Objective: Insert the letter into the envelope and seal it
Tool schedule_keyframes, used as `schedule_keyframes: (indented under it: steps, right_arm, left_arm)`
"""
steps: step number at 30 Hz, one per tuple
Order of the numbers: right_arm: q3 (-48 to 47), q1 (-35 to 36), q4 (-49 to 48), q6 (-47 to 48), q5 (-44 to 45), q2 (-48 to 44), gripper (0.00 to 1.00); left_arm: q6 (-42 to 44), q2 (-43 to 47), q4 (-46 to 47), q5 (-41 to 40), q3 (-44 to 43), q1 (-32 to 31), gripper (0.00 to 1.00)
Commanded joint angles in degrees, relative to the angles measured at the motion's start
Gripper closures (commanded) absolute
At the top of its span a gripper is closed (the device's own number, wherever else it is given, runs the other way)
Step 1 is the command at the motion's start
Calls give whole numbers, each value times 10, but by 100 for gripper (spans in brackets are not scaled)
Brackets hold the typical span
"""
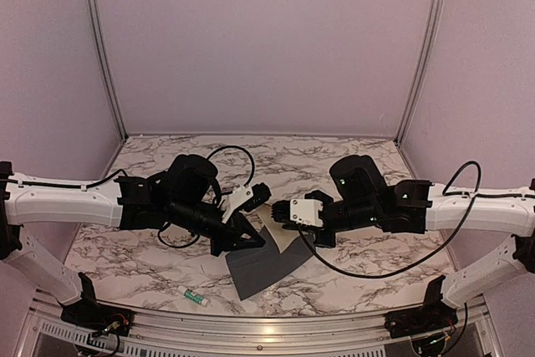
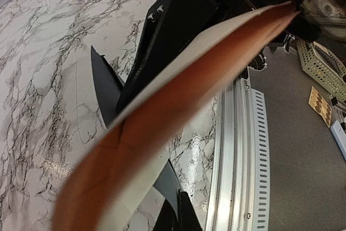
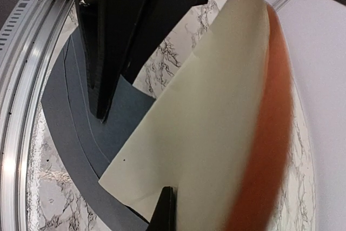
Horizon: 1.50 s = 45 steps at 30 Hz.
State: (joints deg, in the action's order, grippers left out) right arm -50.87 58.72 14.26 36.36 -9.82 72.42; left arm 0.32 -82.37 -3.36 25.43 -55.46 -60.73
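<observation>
Starting nearest, at the lower left of the overhead view: passing a small white-and-green tube (image 1: 194,296) lying on the marbled desk (image 1: 142,273), well apart from both arms. Finding the envelope (image 1: 259,267) held up off the desk at lower centre, just beyond. Meeting the left claw (image 1: 247,238) at the envelope's upper edge, sitting fully closed; pinching the grey paper. Seeing the letter (image 1: 280,233) rising from the envelope toward centre frame, lower edge touching the grey paper, upper corner running into the right claw (image 1: 278,211), apparently clamping tight on it. Judging the task as only partly under way: presenting the letter at the envelope, not showing it inside; leaving the sliding in, the folding of the flap and the sealing.
</observation>
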Motion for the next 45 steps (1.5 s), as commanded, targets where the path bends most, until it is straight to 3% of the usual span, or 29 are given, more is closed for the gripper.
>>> schedule_keyframes:
  steps: [1,6,12,18,27,45]
  right_arm:
    - [-30,10,56,-13,86,17,100]
    - [-10,13,60,-19,130,-18,100]
    - [39,40,-12,-6,155,-91,100]
    - [59,48,-40,8,136,-131,100]
    - [54,73,-39,11,146,-121,100]
    - [18,72,23,3,239,-60,100]
  left_arm:
    - [1,11,8,7,-11,-7,100]
    - [1,11,3,-2,-10,-7,100]
    - [1,-1,-1,-22,-20,-7,100]
    - [-14,-2,-12,-75,-29,-7,100]
    - [6,-36,-71,-164,-88,-7,100]
    - [31,-15,-99,-123,-92,-7,100]
